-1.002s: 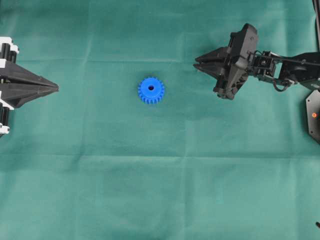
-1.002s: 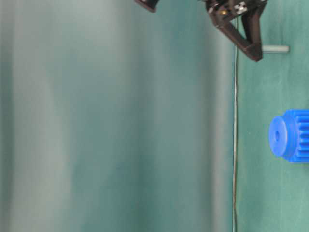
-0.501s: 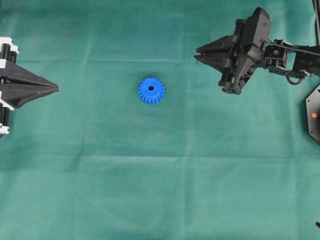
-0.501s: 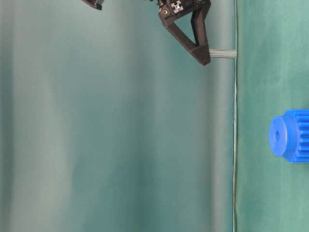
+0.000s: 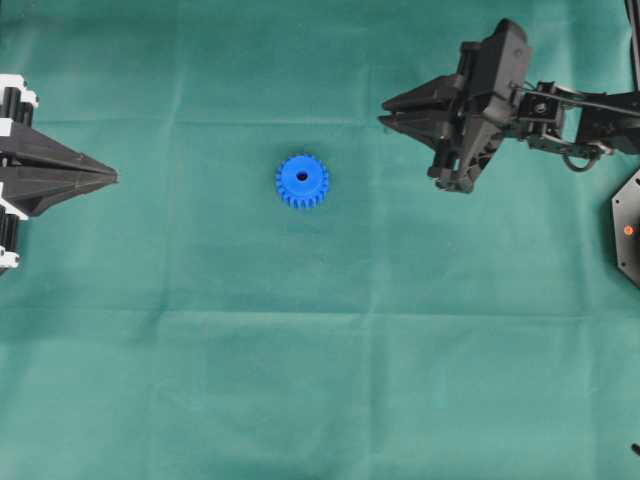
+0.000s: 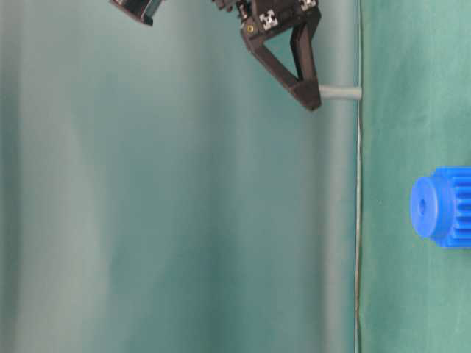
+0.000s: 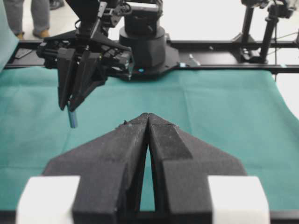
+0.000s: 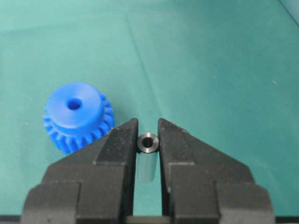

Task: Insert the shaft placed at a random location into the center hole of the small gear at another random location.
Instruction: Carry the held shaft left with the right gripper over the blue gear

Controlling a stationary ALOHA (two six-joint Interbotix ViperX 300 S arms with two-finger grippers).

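Green cloth (image 5: 300,330) over the whole table. Lying flat on it near the middle, the small gear (image 5: 302,181), bright blue, with the center hole (image 5: 302,177) facing up. Held above the cloth, well apart to the right of the gear, the right gripper (image 8: 148,140), clamped narrowly on the shaft (image 8: 147,142), silver-grey pin hanging below the fingertips. At the left edge, the left gripper (image 5: 108,176), fingers pressed together, holding nothing. No readable writing; only small black-and-white square markers (image 6: 266,18) on the right gripper.
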